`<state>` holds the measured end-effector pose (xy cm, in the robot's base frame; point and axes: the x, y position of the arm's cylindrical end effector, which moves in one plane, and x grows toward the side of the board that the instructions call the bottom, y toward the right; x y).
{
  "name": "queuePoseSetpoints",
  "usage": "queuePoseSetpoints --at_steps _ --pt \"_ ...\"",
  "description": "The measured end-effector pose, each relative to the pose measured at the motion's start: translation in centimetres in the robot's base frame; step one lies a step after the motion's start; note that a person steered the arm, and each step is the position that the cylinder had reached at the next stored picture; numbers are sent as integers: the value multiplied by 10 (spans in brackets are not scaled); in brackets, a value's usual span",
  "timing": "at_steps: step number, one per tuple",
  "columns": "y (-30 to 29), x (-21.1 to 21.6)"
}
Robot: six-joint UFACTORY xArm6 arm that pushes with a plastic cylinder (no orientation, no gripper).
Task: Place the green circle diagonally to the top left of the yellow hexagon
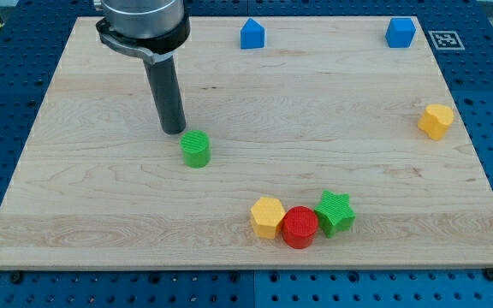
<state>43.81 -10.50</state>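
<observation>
resting on the tabletop, my tip stands just up-left of the green circle, apart from it, holding nothing; the yellow hexagon lies toward the view's bottom right.

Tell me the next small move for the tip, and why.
Probably a short push toward the view's lower right. My tip stands just above-left of the green circle, seemingly not touching it. The yellow hexagon lies further to the lower right, beside the red circle. Pushing along that line should carry the green circle closer, stopping at the hexagon's top-left diagonal.
</observation>
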Motion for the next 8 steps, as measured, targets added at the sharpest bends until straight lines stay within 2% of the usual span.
queuePoseSetpoints --at_steps 3,8 --pt "-3 -7" --pt "4 28"
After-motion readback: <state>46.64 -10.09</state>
